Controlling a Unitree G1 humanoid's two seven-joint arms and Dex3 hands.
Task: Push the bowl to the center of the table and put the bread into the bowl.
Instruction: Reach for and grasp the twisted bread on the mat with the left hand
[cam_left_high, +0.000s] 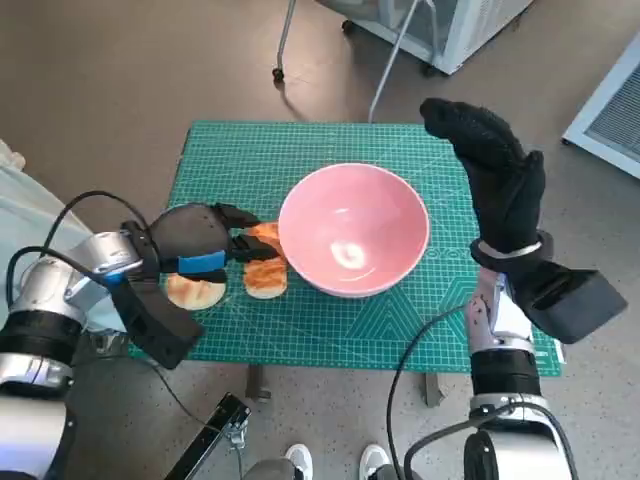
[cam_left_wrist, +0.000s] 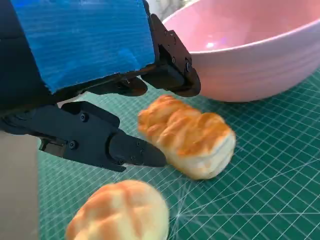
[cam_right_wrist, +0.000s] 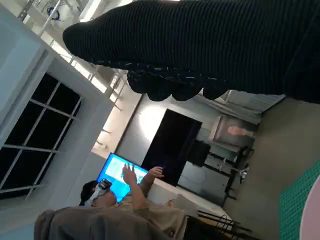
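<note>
On the green cutting mat (cam_left_high: 300, 320) covering the desk, the pink bowl (cam_left_high: 354, 230) sits central. The left hand (cam_left_high: 195, 243), fingers apart, straddles a bread roll (cam_left_wrist: 187, 136) unheld; closing askew could nudge it away. The right hand (cam_left_high: 495, 175) hovers raised, holding nothing.

My two mismatched hands

My left hand (cam_left_high: 190, 245) is black, screw-studded, blue tape across its back; my right hand (cam_left_high: 497, 180) wears a black knitted glove; pale forearms, black cables trailing.

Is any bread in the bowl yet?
No. In the head view the pink bowl is empty, and both bread pieces lie on the mat beside it.
</note>
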